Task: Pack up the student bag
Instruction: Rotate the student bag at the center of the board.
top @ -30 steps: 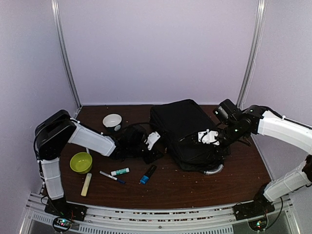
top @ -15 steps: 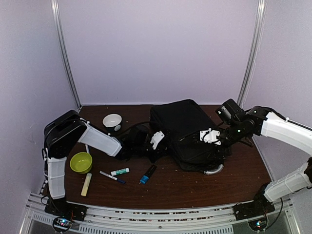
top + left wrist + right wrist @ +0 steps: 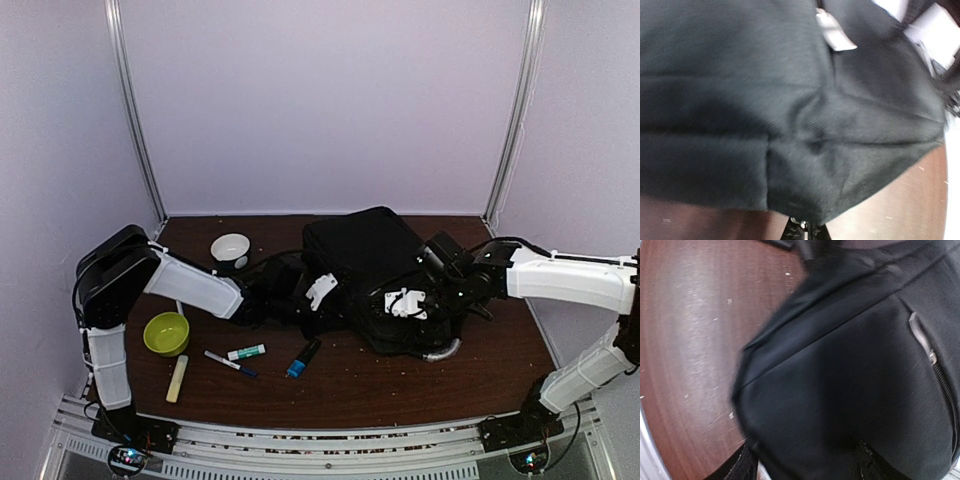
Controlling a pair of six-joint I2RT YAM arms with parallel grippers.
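The student bag point(image 3: 365, 260) is a large black soft bag lying in the middle of the table, with its grey curved handle point(image 3: 438, 350) at the front right. My left gripper point(image 3: 322, 292) is at the bag's left edge. In the left wrist view its fingertips point(image 3: 807, 231) are together at a corner of the black fabric point(image 3: 790, 125). My right gripper point(image 3: 405, 303) is over the bag's front part. In the right wrist view its fingers point(image 3: 746, 464) stand wide apart with the bag's fabric point(image 3: 840, 390) between them.
A white bowl point(image 3: 230, 247) stands at the back left and a green bowl point(image 3: 166, 333) at the left. A yellow stick point(image 3: 177, 378), a pen point(image 3: 230, 363), a green-and-white marker point(image 3: 246, 352) and a blue-and-black object point(image 3: 304, 357) lie near the front.
My right gripper has moved left and forward over the bag's front part. The bag has shifted slightly left. My left gripper stays at the bag's left edge.
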